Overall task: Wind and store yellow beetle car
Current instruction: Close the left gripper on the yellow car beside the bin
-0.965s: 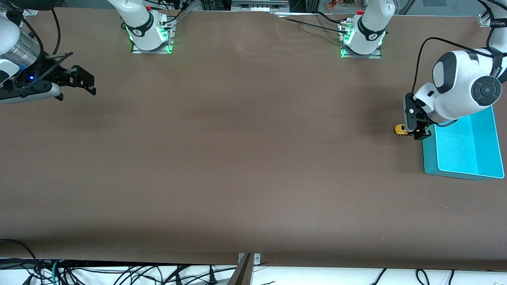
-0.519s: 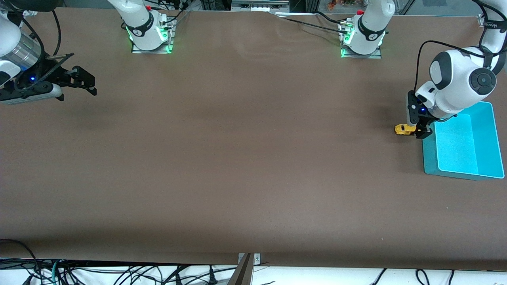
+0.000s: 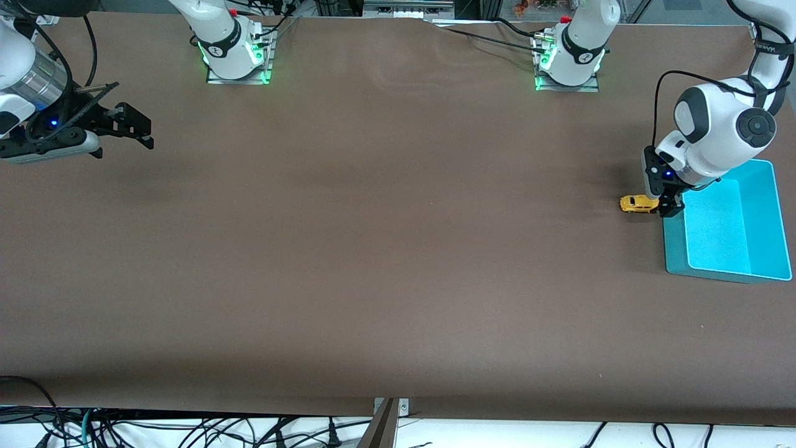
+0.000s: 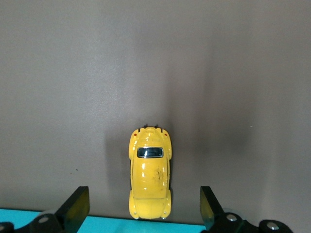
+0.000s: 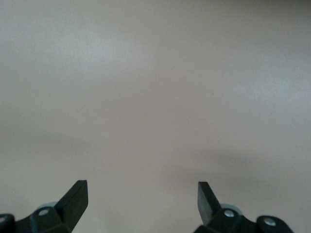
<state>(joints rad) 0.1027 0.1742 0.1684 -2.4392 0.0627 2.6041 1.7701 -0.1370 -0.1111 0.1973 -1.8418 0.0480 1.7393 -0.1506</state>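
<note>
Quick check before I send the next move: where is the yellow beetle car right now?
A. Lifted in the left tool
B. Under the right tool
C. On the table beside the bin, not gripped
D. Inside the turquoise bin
C. The yellow beetle car rests on the brown table just outside the turquoise bin, and the left tool hangs open over it with both fingers clear of its sides.
</note>
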